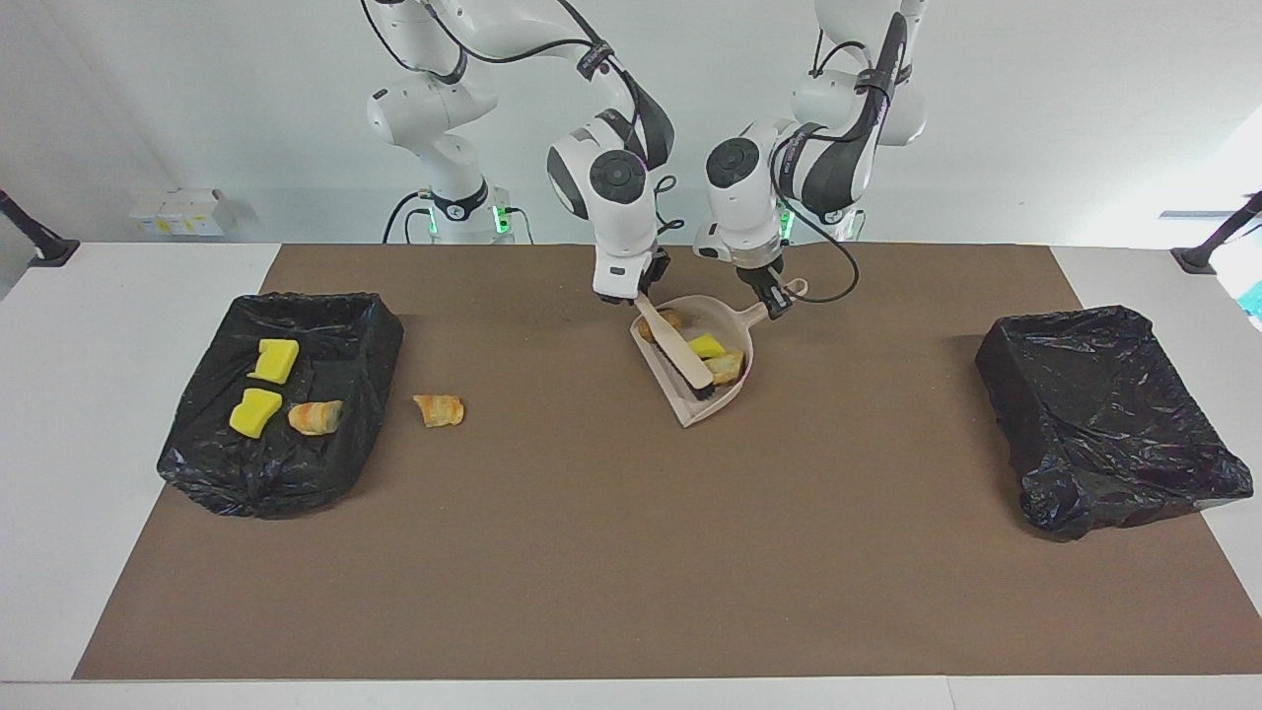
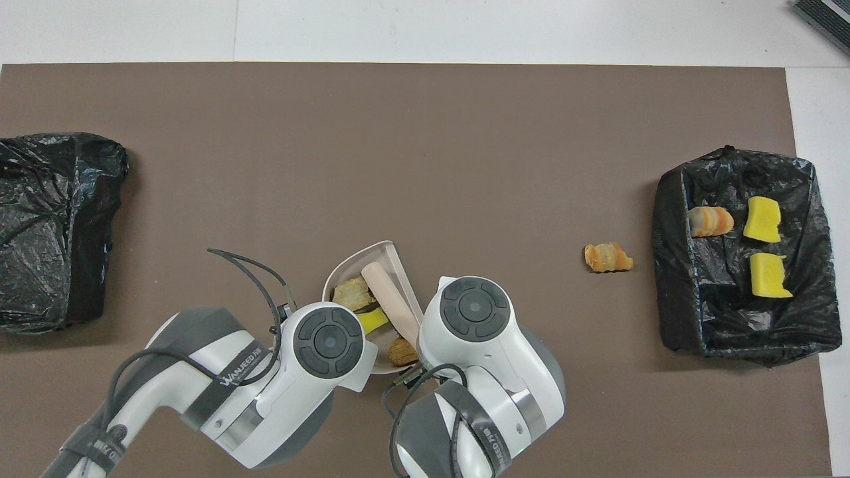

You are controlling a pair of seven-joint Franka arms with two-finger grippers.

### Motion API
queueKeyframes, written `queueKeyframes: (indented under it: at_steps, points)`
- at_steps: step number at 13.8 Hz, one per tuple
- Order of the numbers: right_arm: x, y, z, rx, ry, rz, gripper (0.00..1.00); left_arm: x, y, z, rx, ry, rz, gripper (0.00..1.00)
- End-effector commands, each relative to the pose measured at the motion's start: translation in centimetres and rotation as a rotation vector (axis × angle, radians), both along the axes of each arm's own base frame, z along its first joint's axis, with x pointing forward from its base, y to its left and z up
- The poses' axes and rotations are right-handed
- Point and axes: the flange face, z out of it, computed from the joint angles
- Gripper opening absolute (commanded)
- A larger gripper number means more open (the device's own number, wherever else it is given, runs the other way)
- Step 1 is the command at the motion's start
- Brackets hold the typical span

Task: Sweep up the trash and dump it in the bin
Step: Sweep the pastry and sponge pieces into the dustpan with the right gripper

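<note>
At my right arm's end of the desk sits a bin lined with black plastic, and in it lie two yellow sponge pieces and an orange-striped chunk. Just beside that bin, on the brown mat, a second orange-striped chunk lies alone, well apart from everything else. Toward the middle of the desk, my right pincer is pressed together on the handle of a small brush, which slants down into the beige dustpan with its dark bristles resting on the pan's floor. Three pieces lie in that pan: a brown chunk nearest the robots and by the brush handle, a yellow sponge beside the brush, and a tan chunk touching the yellow one. My left pincer is clamped on the dustpan's handle, holding the pan low over the mat; I cannot tell whether its lip touches the mat. At my left arm's end sits another black-lined bin, with nothing showing inside it.
</note>
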Motion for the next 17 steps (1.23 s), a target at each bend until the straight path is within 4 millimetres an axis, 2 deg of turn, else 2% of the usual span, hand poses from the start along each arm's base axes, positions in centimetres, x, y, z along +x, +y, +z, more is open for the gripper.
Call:
queueKeyframes:
  at_steps: [1, 5, 6, 7, 8, 10, 12, 13, 15, 17]
  points:
    - [3.4, -3.5, 4.3, 0.02, 0.036, -0.028, 0.0, -0.2, 0.2, -0.1, -0.036, -0.018, 0.001, 0.0]
    - [8.5, -12.0, 9.9, -0.052, 0.011, -0.124, 0.0, -0.2, 0.1, -0.1, -0.045, -0.02, 0.001, 0.0]
    - [9.6, -14.2, 10.7, -0.072, 0.003, -0.154, 0.0, -0.2, 0.1, -0.1, -0.046, -0.019, 0.0, 0.0]
    - [10.6, -16.9, 10.9, -0.103, -0.002, -0.188, 0.0, -0.2, 0.1, -0.1, -0.048, -0.018, 0.003, 0.0]
    - [11.2, -18.8, 11.4, -0.139, -0.023, -0.209, 0.0, -0.2, 0.1, -0.2, -0.048, -0.018, 0.003, 0.0]
    - [12.4, -23.1, 11.1, -0.225, -0.049, -0.251, 0.0, 0.1, 0.5, -0.2, -0.049, -0.018, 0.015, 0.0]
    - [12.9, -26.9, 10.6, -0.258, -0.042, -0.33, 0.0, 0.2, 0.6, -0.2, -0.049, -0.018, 0.016, 0.0]
    - [12.7, -27.9, 10.2, -0.29, -0.045, -0.366, 0.0, 0.2, 0.6, -0.2, -0.05, -0.017, 0.019, 0.0]
    - [11.2, -29.0, 9.6, -0.366, -0.058, -0.454, 0.0, 0.2, 0.6, -0.2, -0.051, -0.017, 0.017, 0.0]
    - [8.9, -30.2, 8.5, -0.422, -0.055, -0.502, 0.0, 0.2, 0.6, -0.3, -0.052, -0.017, 0.017, 0.0]
